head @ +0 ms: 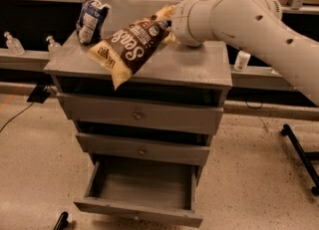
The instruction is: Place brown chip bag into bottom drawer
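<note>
The brown chip bag (130, 48) hangs tilted in the air above the grey cabinet's top (189, 67), its tan lower end pointing down-left past the top's front edge. My gripper (168, 25) holds the bag by its upper right end; the white arm hides most of the gripper. The bottom drawer (142, 188) is pulled open below, a plain box with nothing in it. The two shallower drawers above are slightly ajar.
A dark blue and white bag (91, 19) stands at the back left of the cabinet top. Small bottles (12, 42) sit on a ledge to the left. A black stand leg (299, 149) lies on the floor at right. A wooden table runs behind.
</note>
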Robot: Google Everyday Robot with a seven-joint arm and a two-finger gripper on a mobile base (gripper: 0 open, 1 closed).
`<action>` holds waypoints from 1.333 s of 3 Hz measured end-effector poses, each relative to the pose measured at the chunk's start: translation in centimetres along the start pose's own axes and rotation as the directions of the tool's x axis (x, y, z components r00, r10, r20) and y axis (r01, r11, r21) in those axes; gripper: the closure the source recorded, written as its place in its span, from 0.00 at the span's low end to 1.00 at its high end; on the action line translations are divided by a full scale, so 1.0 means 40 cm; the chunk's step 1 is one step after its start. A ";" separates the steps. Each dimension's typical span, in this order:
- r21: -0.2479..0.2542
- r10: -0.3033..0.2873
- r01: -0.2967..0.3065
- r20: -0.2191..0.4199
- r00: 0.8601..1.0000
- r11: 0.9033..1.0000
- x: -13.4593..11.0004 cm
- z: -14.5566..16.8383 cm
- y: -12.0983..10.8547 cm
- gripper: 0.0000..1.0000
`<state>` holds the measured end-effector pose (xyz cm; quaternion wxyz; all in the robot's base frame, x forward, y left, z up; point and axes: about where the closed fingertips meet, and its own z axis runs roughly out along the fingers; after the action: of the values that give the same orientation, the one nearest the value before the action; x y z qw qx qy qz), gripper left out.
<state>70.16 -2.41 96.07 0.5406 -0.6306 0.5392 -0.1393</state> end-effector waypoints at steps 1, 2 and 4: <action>0.028 -0.033 0.032 0.053 0.998 0.999 -0.071 -0.056 -0.001 1.00; 0.020 -0.115 0.116 -0.026 0.993 0.993 -0.125 -0.097 0.048 1.00; -0.248 -0.158 0.074 -0.341 0.927 0.966 -0.031 -0.163 0.270 1.00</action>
<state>59.03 -3.05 90.07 0.3473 -0.6839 0.6026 -0.2203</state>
